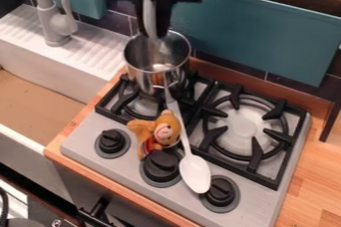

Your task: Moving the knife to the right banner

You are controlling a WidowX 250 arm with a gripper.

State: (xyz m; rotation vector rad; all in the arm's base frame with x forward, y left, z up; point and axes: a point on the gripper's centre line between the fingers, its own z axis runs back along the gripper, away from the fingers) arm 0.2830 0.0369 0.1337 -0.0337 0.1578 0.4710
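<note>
Gripper (152, 31) grasps the smooth, pale, slender knife (150, 16) over the round metal pot (137, 77).

Pot (138, 78) on stove (83, 143), behind toy bear (154, 136)

Pale knife (150, 17) upright in hand (152, 32), at pot (138, 77).

Plush toy (164, 130) beside white spoon (195, 173); metal pot (140, 77) behind.
</note>
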